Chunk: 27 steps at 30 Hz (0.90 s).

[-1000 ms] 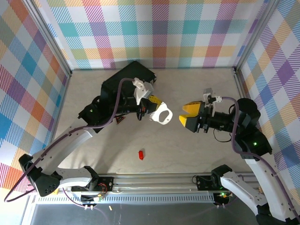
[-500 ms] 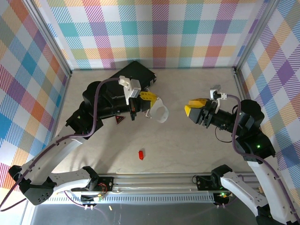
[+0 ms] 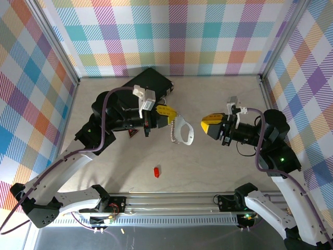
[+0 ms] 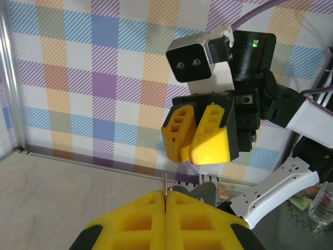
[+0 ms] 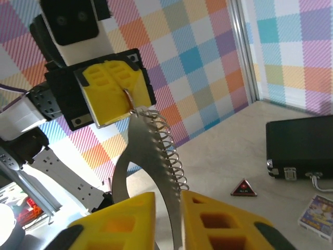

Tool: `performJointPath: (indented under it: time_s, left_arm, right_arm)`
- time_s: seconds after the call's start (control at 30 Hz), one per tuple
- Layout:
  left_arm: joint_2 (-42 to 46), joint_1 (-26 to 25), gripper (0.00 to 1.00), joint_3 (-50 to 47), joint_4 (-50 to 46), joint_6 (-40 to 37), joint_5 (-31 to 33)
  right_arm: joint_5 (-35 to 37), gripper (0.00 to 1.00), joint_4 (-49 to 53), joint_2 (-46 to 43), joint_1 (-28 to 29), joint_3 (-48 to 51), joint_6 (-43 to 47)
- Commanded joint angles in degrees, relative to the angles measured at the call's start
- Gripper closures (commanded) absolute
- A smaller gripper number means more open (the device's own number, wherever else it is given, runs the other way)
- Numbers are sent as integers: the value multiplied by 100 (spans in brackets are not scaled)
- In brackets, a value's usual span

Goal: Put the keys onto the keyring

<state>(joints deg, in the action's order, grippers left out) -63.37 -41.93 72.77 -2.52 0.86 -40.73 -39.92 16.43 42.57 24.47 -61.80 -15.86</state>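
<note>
The keyring [image 3: 183,131], a thin silver loop with a row of coil bumps, hangs in the air mid-table. My left gripper [image 3: 167,112] is shut on its upper end. The left wrist view shows the keyring [image 4: 165,182] edge-on, pinched between the shut yellow fingers [image 4: 130,224] of the left gripper [image 4: 165,195]. My right gripper [image 3: 204,127] faces it from the right, jaws a narrow gap apart, holding nothing. From the right wrist, the keyring [image 5: 151,151] runs from the left gripper [image 5: 125,92] down toward the right gripper [image 5: 167,195]. The keys, one tiny red piece [image 3: 156,171], lie on the table near the front.
A black case [image 3: 148,86] lies at the back left, seen also from the right wrist as the case [image 5: 299,143]. A dark red triangle [image 3: 131,133] lies under the left arm. A colourful card [image 5: 318,208] lies near the case. Plaid walls enclose three sides.
The right gripper's jaws have narrowed a lot and it has barely moved. The left gripper has pulled back, then swung the keyring right and turned it.
</note>
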Motion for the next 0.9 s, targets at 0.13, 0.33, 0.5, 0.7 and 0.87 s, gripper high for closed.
performJointPath:
  time_s: [0.13, 0.33, 0.5, 0.7, 0.87]
  left_arm:
    - [-149, -32, 100, 293, 386, 166, -278]
    - [-217, -29, 100, 334, 767, 462, -569]
    - [-195, -35, 100, 360, 901, 656, -758]
    - [-208, -34, 100, 439, 1000, 851, -1014]
    - [-215, -33, 100, 497, 1039, 917, -1133]
  right_arm:
    - [-165, 85, -337, 197, 94, 10, 264]
    - [-13, 84, -440, 191, 368, -41, 329]
    - [92, 84, -272, 184, 650, -248, 329]
    - [458, 84, -227, 231, 1276, -330, 525]
    - [571, 83, -267, 394, 1724, -529, 712]
